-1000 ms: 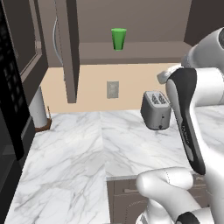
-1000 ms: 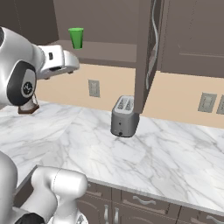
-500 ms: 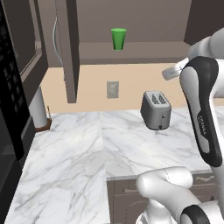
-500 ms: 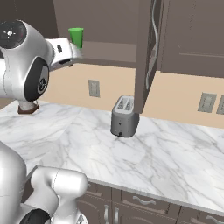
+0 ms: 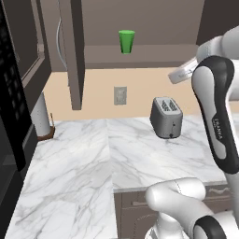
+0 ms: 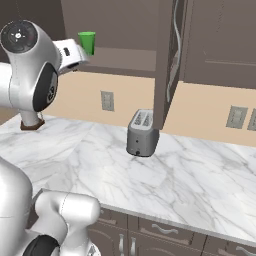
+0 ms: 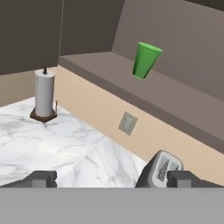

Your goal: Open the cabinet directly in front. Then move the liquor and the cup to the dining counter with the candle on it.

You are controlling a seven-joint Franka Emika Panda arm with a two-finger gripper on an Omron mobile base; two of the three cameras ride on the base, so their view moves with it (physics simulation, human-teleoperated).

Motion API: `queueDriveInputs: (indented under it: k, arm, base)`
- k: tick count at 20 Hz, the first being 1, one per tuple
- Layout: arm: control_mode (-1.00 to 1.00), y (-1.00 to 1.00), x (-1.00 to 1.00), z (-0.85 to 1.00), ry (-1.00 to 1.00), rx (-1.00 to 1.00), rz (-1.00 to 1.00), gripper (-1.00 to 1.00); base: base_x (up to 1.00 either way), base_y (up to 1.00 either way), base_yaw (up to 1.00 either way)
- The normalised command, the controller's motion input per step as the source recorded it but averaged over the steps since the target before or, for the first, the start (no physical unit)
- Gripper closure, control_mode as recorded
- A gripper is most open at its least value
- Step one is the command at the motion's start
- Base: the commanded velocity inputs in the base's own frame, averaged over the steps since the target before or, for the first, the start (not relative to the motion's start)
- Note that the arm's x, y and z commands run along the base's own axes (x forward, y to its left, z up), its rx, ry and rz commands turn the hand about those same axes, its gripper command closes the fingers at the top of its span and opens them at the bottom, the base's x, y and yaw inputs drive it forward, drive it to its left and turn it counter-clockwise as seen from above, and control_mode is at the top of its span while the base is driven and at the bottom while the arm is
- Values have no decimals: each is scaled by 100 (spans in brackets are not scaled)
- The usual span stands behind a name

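Note:
The cabinet stands open, its left door (image 5: 72, 51) and right door (image 6: 165, 60) swung out edge-on. On its lower shelf (image 5: 158, 49) the green cup (image 5: 126, 41) (image 6: 87, 42) (image 7: 145, 60) stands upright and alone. My gripper (image 7: 111, 178) is open, fingertips (image 7: 41, 177) far apart with nothing between them, below the cup and well short of it. The white hand (image 5: 183, 73) (image 6: 70, 52) hangs just under shelf height, to the right of the cup in the left base view. The liquor and the dining counter are out of view.
A silver toaster (image 5: 166, 116) (image 6: 141, 132) sits on the marble worktop (image 5: 74, 168) below the cabinet. A paper towel roll (image 5: 41, 116) (image 7: 44, 94) stands at the far left by a dark appliance (image 5: 9, 93). A wall outlet (image 5: 120, 95) is under the shelf.
The arm has swung its elbow upward and the hand has risen a little toward the shelf. The cup and doors have not moved.

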Motion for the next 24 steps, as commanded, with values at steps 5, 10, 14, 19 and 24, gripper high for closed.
queueDriveInputs:
  k: [5,10,14,19,24]
  arm:
    - [-100,31,18,26,4,-3,0,-100]
    - [-100,6,33,16,5,-2,0,-100]
    - [-100,0,41,2,4,0,0,-100]
    - [-100,0,35,0,0,0,0,-100]
    - [-100,4,25,0,0,0,0,-100]
  base:
    - [0,0,0]
    - [0,0,0]
    - [0,0,0]
    - [0,0,0]
    - [0,0,0]
